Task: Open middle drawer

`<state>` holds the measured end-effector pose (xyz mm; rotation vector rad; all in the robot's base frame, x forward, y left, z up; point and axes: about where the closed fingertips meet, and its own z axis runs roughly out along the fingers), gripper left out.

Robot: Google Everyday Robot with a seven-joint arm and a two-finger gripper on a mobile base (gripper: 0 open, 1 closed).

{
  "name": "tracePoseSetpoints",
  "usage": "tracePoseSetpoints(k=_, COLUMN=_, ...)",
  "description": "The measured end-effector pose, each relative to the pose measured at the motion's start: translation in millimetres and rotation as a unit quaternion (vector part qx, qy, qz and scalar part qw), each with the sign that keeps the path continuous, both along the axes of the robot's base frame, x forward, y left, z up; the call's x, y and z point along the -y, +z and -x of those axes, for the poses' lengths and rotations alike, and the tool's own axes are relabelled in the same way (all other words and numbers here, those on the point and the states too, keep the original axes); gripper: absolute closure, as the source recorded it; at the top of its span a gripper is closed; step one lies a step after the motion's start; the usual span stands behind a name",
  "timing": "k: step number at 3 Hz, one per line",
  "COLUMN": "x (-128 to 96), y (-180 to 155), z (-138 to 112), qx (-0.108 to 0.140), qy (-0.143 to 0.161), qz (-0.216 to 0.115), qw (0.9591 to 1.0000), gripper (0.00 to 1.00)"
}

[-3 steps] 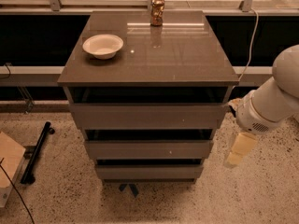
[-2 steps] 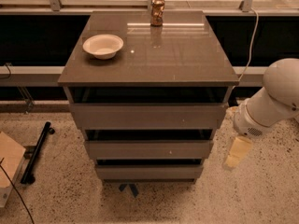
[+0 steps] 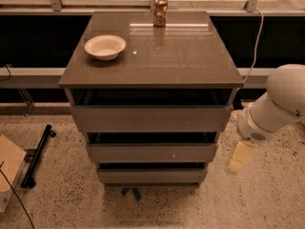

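The middle drawer (image 3: 151,152) is a grey-brown flat front with a tiny pale speck near its centre, between the taller top drawer (image 3: 150,119) and the narrow bottom drawer (image 3: 152,176). Its front sits in line with the others, and a dark gap shows above it. My gripper (image 3: 240,157) hangs pale and yellowish from the white arm (image 3: 276,104), just right of the cabinet at the height of the middle drawer. It is apart from the drawer front and touches nothing.
The cabinet top (image 3: 181,56) holds a white bowl (image 3: 105,46) at the left and a can (image 3: 160,11) at the back. A black bar (image 3: 37,154) and a cardboard piece (image 3: 8,168) lie on the speckled floor at the left. A cable (image 3: 257,37) hangs at the right.
The arm and gripper have shifted slightly left and down, closer to the cabinet's right side. The drawers have not moved.
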<state>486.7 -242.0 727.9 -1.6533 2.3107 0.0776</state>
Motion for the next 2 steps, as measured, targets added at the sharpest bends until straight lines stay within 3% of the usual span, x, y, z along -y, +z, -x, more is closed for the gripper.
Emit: tracePoseSetpoints(k=2, x=-8, y=-41, z=-14, qx=0.034, qy=0.008, qz=-0.047, qw=0.9983, gripper=0.0)
